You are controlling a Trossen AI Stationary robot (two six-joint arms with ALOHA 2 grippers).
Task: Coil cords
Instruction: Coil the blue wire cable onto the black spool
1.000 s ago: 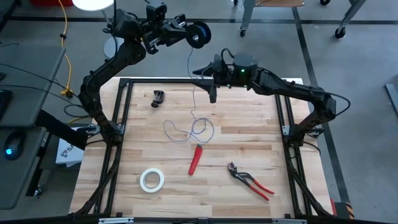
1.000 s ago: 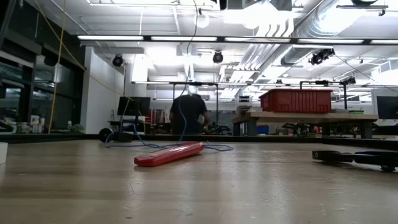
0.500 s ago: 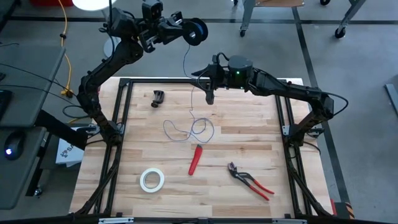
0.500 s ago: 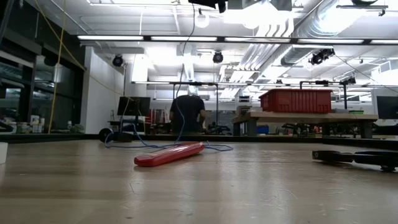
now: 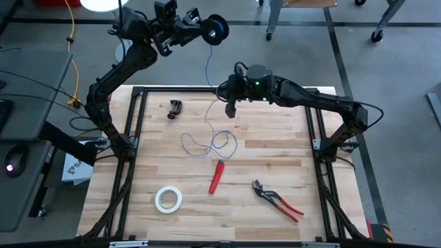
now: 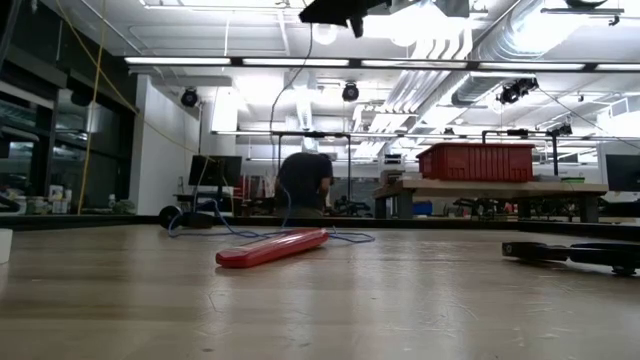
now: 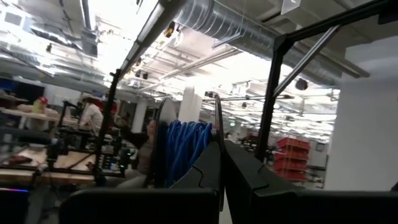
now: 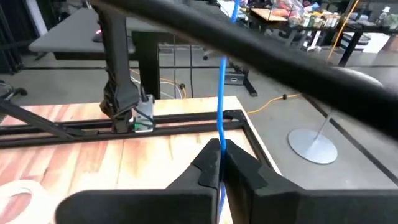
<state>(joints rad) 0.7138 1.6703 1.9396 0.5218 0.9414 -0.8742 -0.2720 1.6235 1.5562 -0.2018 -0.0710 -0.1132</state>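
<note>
Blue-violet wire (image 5: 210, 72) hangs slack from the raised black spool (image 5: 217, 29) (partly wound), running down to loose loops on the wooden table (image 5: 275, 158).

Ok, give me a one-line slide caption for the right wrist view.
Right claw shut on the thin blue wire, which runs slack up past the table frame.

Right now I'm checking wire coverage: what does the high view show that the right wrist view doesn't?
Only the high view: the spool in the left gripper, loose loops on the table, the red tool and pliers. Only the right wrist: the right gripper shut on the wire. Both: the wire and tape roll.
</note>
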